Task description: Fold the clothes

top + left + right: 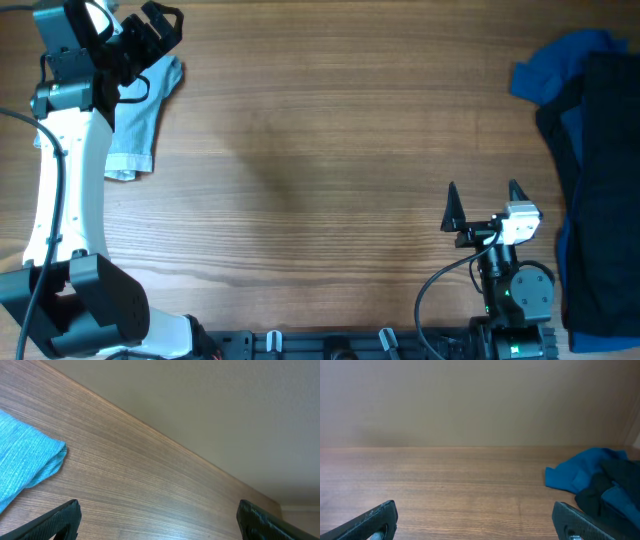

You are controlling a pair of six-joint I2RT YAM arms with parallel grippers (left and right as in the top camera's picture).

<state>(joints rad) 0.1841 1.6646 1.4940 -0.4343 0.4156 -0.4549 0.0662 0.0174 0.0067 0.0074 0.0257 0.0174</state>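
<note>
Left gripper [150,35], raised closest to the overhead camera, hangs over the far end of the denim shorts [133,130], jaws spread wide and holding nothing. Beneath it the shorts lie on the table [320,130] spread wide, showing on both sides of the arm, so they do not look folded yet, though the arm hides the waist end. Well right of the shorts, the right gripper [483,195] is likewise wide open and empty. Farthest from the shorts, a royal-blue and black heap [585,150] lies unfolded.
</note>
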